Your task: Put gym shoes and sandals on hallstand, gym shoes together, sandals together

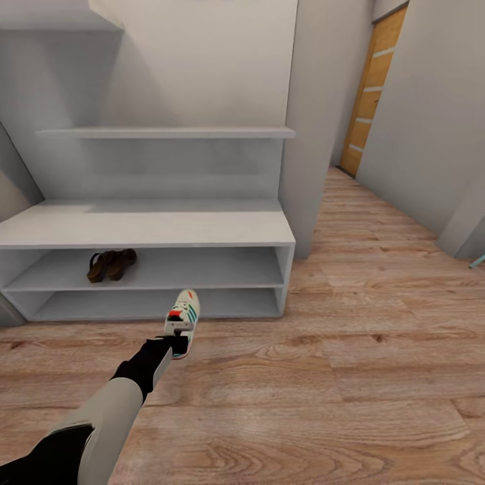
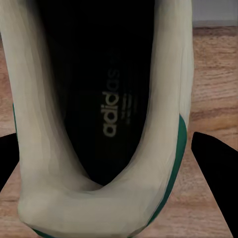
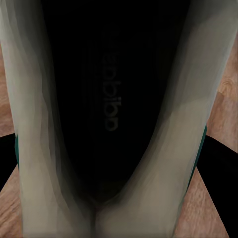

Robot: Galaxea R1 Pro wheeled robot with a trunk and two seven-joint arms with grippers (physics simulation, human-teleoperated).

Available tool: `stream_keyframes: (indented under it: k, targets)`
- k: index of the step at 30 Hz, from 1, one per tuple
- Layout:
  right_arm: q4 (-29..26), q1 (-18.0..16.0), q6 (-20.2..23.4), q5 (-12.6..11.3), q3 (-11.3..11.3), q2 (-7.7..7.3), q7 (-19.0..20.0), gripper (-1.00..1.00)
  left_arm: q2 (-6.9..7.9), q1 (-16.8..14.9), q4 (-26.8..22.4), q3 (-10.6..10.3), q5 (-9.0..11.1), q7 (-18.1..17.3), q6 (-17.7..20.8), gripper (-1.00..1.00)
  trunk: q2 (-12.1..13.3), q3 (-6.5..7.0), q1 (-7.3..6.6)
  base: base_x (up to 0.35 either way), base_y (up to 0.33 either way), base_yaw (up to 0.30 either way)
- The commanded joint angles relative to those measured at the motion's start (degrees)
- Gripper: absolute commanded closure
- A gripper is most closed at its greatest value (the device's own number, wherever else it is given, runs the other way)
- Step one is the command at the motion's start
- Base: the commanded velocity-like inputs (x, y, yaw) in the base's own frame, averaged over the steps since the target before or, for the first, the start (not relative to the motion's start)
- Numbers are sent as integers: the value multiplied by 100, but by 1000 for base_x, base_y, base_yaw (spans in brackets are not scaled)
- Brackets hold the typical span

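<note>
Your left gripper (image 1: 176,345) sits at the heel of a white lace-up sneaker with green side stripes and a red-orange tongue patch (image 1: 184,320), which lies on the light brown wood-grain plank floor (image 1: 350,377) just in front of the low light-grey open-fronted shoe rack (image 1: 145,232), toe pointing toward the lower shelf. In the left wrist view the dark fingers (image 2: 214,173) flank the heel collar of that sneaker (image 2: 99,198) on both sides; they look closed against it, though whether the shoe is actually off the planks I cannot tell.

The right wrist view looks down into the dark opening of a second white sneaker (image 3: 148,198), with that arm's fingers (image 3: 220,163) close on either side (apparently holding it too).

The two brown leather sandals (image 1: 110,264) already lie side by side on the rack's upper shelf, toward its left end, so keep well apart from them.

For this step, lift the heel enough for the sole to pass the shelf edge before you push forward; a heel-only grip will likely let the toe sag, so move slowly and keep the shoe level. Aim for bare shelf to the right of the sandals, leaving room beside it for the second sneaker to land next to the first.
</note>
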Motion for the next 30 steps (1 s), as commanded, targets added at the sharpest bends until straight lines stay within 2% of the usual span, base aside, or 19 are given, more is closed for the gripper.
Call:
stream_keyframes:
  k: [1,3,11,30]
  targets:
    - [2,-3,-33,-58,10,1,-6,100,-8,14,-80,32,-57,-10,28,100,-2,-8,-1,0,0,0]
    - [1,-3,-36,-52,13,5,-8,100,-10,45,-227,17,-59,-7,28,100,-2,-11,-1,0,0,0]
    - [18,-3,-37,-40,18,7,-3,100,-11,69,-303,33,-65,-13,22,100,-2,-14,-1,77,-52,0]
    - [21,-3,-38,-48,10,7,-11,100,-12,70,-310,52,-48,-6,-175,100,-2,-14,-1,200,-222,0]
